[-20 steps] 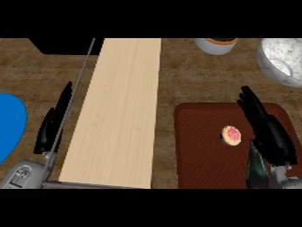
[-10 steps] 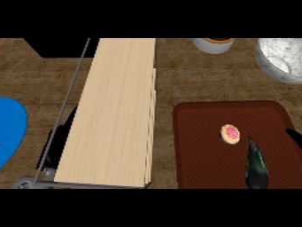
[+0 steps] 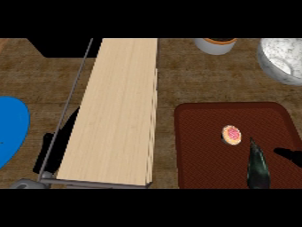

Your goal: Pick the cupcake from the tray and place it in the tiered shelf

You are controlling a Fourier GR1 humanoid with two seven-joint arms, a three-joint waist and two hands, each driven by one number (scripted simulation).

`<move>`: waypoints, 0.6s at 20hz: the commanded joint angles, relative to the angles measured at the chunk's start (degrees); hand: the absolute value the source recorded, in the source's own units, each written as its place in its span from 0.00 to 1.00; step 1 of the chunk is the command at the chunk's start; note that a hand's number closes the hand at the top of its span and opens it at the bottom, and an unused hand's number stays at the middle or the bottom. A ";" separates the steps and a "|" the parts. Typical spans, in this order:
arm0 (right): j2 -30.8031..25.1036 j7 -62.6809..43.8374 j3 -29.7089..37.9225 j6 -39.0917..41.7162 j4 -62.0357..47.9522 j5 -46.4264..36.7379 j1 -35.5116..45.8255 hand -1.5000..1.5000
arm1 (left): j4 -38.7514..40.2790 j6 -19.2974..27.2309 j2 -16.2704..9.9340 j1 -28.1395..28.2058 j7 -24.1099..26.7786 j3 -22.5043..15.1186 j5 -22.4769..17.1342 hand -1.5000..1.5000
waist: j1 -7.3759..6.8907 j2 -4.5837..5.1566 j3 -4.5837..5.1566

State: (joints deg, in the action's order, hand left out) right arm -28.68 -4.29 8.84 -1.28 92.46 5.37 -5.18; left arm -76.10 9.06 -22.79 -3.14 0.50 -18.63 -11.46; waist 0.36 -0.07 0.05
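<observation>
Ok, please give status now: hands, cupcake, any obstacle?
Right hand open, beside cupcake. Cupcake on tray, not gripped. Left hand mostly hidden behind shelf. Nothing blocking.

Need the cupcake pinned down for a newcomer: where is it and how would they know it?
Find the dark red rectangular tray right of the long pale wooden shelf. The small round cupcake with pink topping sits near the tray's middle, to the left of the right hand. It is the only object lying on the tray.

Pale striped wooden tiered shelf (image 3: 117, 111), dark red-brown rectangular tray (image 3: 199, 146), pink-and-cream round cupcake (image 3: 231, 134), bright blue round plate (image 3: 6, 128), speckled grey metal bowl (image 3: 290, 60), mottled brown counter (image 3: 199, 80).
</observation>
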 commanded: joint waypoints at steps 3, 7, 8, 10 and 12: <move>-6.83 -18.83 -7.19 6.77 10.38 -2.13 0.58 0.00 | -2.04 -0.34 0.19 -0.60 -2.37 0.13 0.14 0.50 | -0.51 -0.10 0.11; -16.90 -28.03 -11.94 7.60 11.65 -16.36 3.93 0.00 | 0.88 -1.92 -0.07 -1.87 -0.91 0.17 0.30 0.50 | -1.46 0.47 0.47; -17.30 -32.54 -14.44 7.74 14.44 -18.71 4.45 0.00 | -2.04 -1.35 -0.16 -0.84 -2.17 -0.66 0.61 0.50 | -2.34 0.01 0.46; -18.50 -37.56 -16.98 8.68 14.01 -23.29 5.34 0.00 | 1.16 -1.11 0.59 -0.64 0.87 0.21 0.95 0.50 | -1.74 0.29 0.34; -19.79 -44.18 -19.42 11.14 13.22 -26.82 10.69 0.00 | 0.08 -2.58 -0.19 -1.71 -0.72 -0.01 0.63 0.50 | -2.75 0.40 0.26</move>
State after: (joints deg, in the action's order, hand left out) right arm -45.01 -37.86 -5.95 7.16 104.38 -14.09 0.76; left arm -76.40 7.47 -22.68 -4.37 -0.56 -18.72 -10.97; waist -1.65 0.21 0.33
